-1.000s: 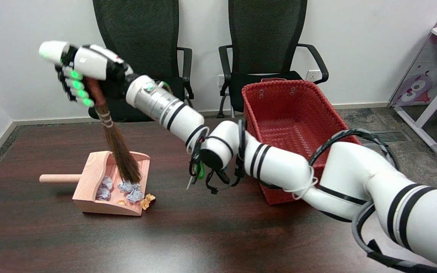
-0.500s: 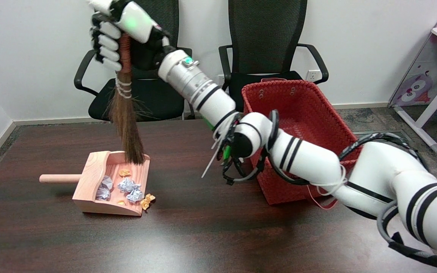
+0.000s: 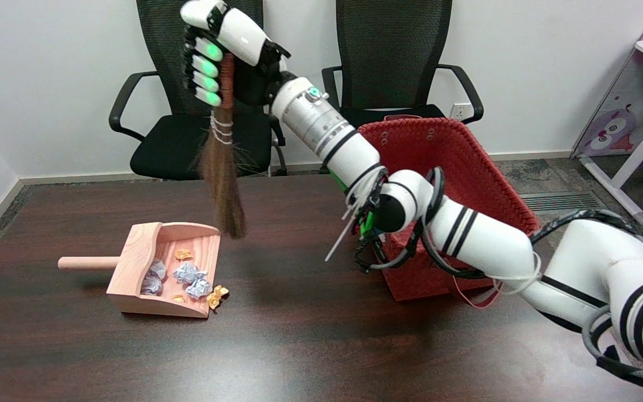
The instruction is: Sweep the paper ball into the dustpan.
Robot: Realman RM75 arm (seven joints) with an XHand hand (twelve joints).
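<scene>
Fingers (image 3: 207,58) of the right hand (image 3: 224,47) are wrapped tight around the broom (image 3: 222,173) handle, stacked one above another, so the broom hangs nearly straight down with its bristle tips in the air, above the table (image 3: 310,335) and just right of the dustpan (image 3: 159,273). A full fist like this suits a thin handle: it stops the broom from twisting when the bristles drag on something.

Lying flat on the table, the dustpan points its peg handle left and its open mouth toward the near right, which gives a sweep from the right a clear way in. Several grey paper balls (image 3: 187,273) and two small orange scraps (image 3: 183,254) lie inside the dustpan. One orange paper ball (image 3: 217,295) sits at the dustpan's near right corner, touching or just off the lip; I cannot tell which. It is likely the piece left to sweep.

Holding the bristles off the table, to the right of the dustpan, keeps them from knocking out what is inside. A red basket (image 3: 455,167) stands well to the right of the dustpan, partly hidden behind the arm.
</scene>
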